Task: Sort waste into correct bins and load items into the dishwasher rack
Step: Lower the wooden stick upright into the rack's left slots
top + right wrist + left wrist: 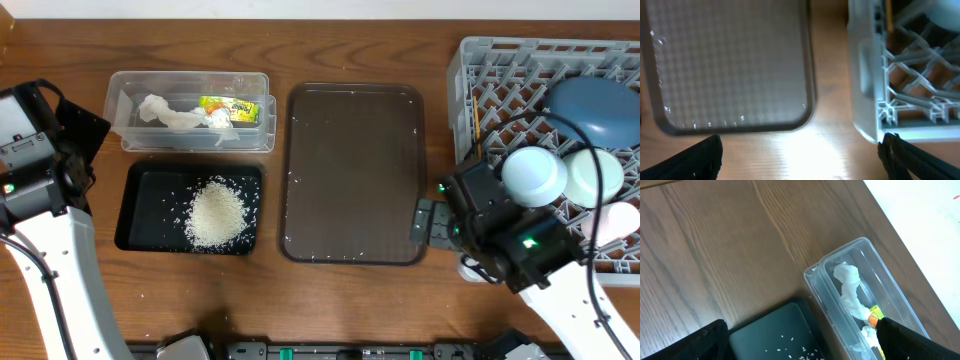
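The clear tub (190, 135) holds the crumpled white tissue (168, 113) and the yellow-green wrapper (228, 108); tub (900, 305) and tissue (849, 287) also show in the left wrist view. The black tray (145, 205) holds the rice heap (217, 213). The grey rack (480, 70) holds the dark blue plate (590, 105), light blue bowl (533, 175), mint green bowl (592, 172) and pink cup (620, 220). A thin wooden stick, likely the chopsticks (886, 15), lies in the rack. My left gripper (805, 347) is open and empty over the black tray's corner (775, 330). My right gripper (805, 160) is open and empty over bare table.
The dark brown serving tray (352, 172) lies between the bins and the rack, with a few stray rice grains on it; its corner (740, 75) and the rack's corner (870, 100) flank my right gripper (428, 222). My left arm (40, 150) is at the table's left edge.
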### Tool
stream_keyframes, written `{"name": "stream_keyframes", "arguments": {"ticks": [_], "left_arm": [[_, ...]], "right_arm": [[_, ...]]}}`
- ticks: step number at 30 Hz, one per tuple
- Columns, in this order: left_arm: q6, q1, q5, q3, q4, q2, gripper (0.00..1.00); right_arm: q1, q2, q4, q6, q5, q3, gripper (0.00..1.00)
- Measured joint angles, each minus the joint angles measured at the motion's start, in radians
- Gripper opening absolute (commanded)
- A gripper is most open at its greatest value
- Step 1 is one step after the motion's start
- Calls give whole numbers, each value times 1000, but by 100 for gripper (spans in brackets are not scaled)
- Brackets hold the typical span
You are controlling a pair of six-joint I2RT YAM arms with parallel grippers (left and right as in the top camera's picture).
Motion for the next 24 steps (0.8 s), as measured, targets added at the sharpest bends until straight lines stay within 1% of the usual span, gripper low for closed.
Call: {"name": "stream_keyframes", "arguments": {"ticks": [5,8,10,14,15,19,21,24], "left_arm": [[0,0,0,0,0,0,96],[0,0,0,0,0,0,96],[0,0,0,0,0,0,96],[0,0,0,0,0,0,96],[0,0,0,0,-1,0,96],[0,0,0,0,0,0,96],[0,0,0,0,0,0,96],[0,0,0,0,0,0,96]], "right_arm": [[0,-30,291,-66,-25,-174,99],[-2,-115,499,-146,-63,-301,99],[-5,-209,623,-204,-100,-388,99],[-21,-415,723,-274,-146,-522,99],[-30,-493,742,-291,-154,-564,99],[-79,-700,753,-331,-168,-665,99],[-130,-800,761,-343,-177,-723,99],[-195,-875,763,-344,-188,-773,99]]}}
